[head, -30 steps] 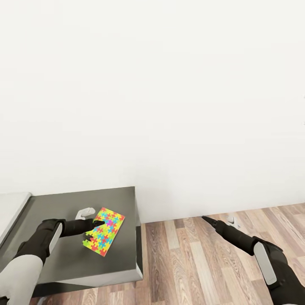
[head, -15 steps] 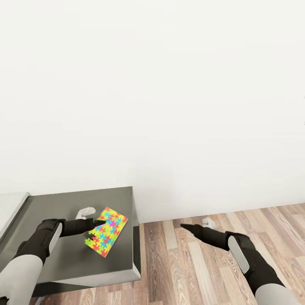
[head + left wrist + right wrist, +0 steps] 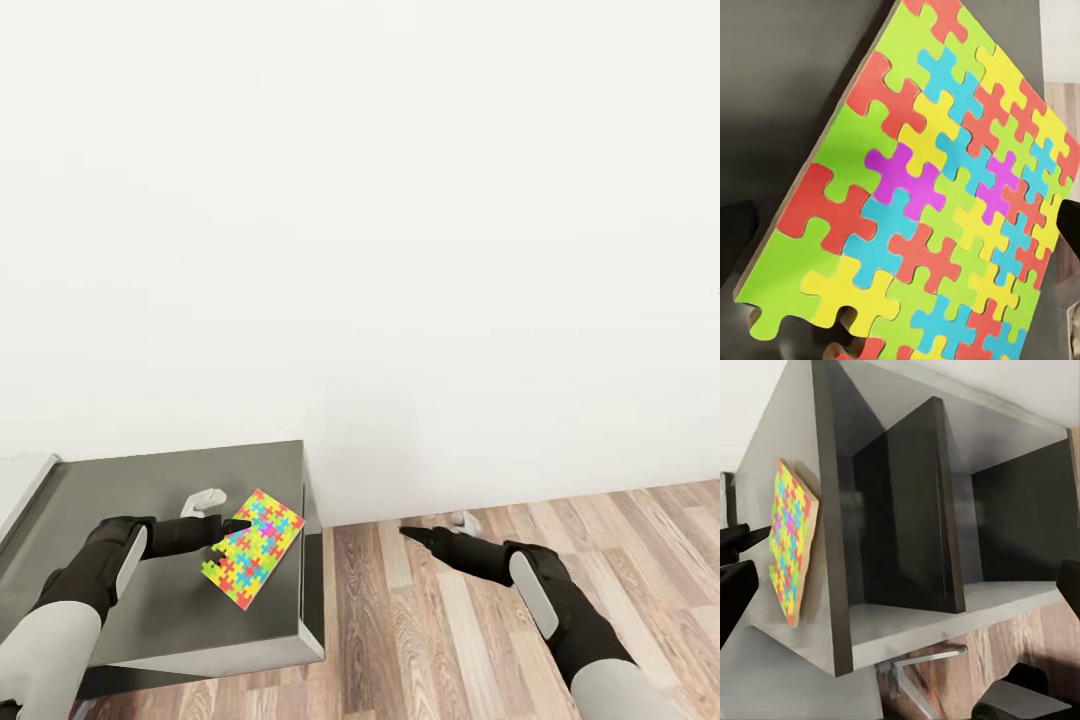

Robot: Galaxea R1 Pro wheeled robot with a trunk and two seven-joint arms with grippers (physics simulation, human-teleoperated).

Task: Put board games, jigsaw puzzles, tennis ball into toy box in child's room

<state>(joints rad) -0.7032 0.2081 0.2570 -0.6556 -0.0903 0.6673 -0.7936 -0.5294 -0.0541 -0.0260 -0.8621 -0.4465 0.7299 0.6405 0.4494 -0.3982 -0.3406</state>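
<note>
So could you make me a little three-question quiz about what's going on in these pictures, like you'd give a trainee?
1. True or false: the jigsaw puzzle lies on the wood floor.
2. Which arm reaches toward the puzzle? A) left B) right C) both
3. Fill in: the right gripper hangs over the ____ floor, beside the dark counter.

Key
1. False: the head view shows it over the dark counter's top, near its right edge, with the left gripper at its left edge.
2. A. Whether the fingers actually pinch the puzzle cannot be told.
3. Wood-plank. The right wrist view looks sideways into the counter's open compartments.
</note>
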